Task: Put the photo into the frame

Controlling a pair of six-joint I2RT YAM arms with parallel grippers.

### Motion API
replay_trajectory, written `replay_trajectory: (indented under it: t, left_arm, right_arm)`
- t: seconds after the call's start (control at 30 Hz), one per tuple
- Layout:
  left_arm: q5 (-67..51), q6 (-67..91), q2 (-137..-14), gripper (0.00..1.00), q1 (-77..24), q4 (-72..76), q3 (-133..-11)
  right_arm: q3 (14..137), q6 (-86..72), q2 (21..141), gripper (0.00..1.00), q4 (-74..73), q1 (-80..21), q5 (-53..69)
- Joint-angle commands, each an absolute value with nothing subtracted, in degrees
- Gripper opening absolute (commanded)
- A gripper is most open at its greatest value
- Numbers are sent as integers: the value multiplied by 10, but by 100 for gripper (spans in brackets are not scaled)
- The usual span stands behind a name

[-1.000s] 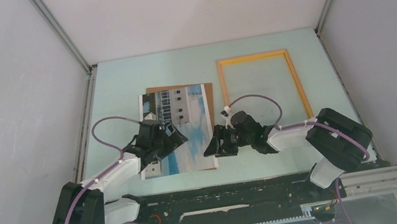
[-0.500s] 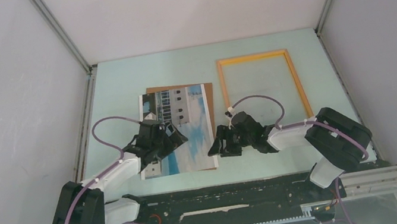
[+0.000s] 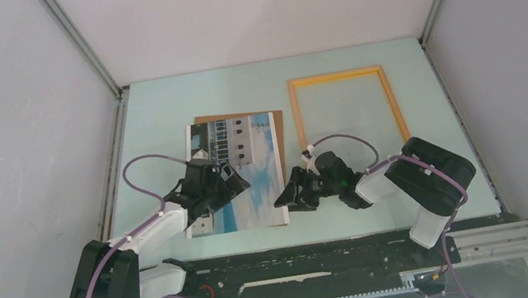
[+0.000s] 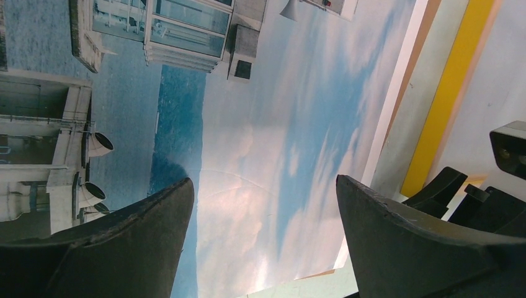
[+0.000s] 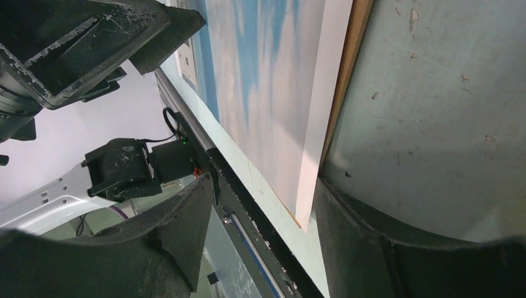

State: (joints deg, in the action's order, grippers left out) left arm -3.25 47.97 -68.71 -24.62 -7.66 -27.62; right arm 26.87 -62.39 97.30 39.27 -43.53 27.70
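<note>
Photo (image 3: 261, 173) on board (image 3: 239, 114), L of frame (image 3: 335, 75)

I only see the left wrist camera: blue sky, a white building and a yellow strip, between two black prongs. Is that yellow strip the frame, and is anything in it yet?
Observer: Yes. From above, the frame lies flat to the right of the photo, apart from it, and only the table shows inside it.
Operator: What is the black thing at my right edge?
Observer: The right arm's fingers, open, by the photo's near right corner.
Operator: Does the photo lie straight on the table?
Observer: No. From above, it lies on a brown board whose far edge pokes out beyond it.
</note>
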Motion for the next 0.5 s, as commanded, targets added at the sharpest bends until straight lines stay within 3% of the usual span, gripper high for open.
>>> replay_trajectory:
  t: [0.0, 0.47]
  left_arm:
    - [-30, 472, -696, 95, -252, -85, -298]
    - [-29, 468, -697, 95, -253, -85, -299]
  right_arm:
    - [269, -637, 934, 68, 424, -437, 284]
    - [295, -630, 905, 68, 372, -440, 260]
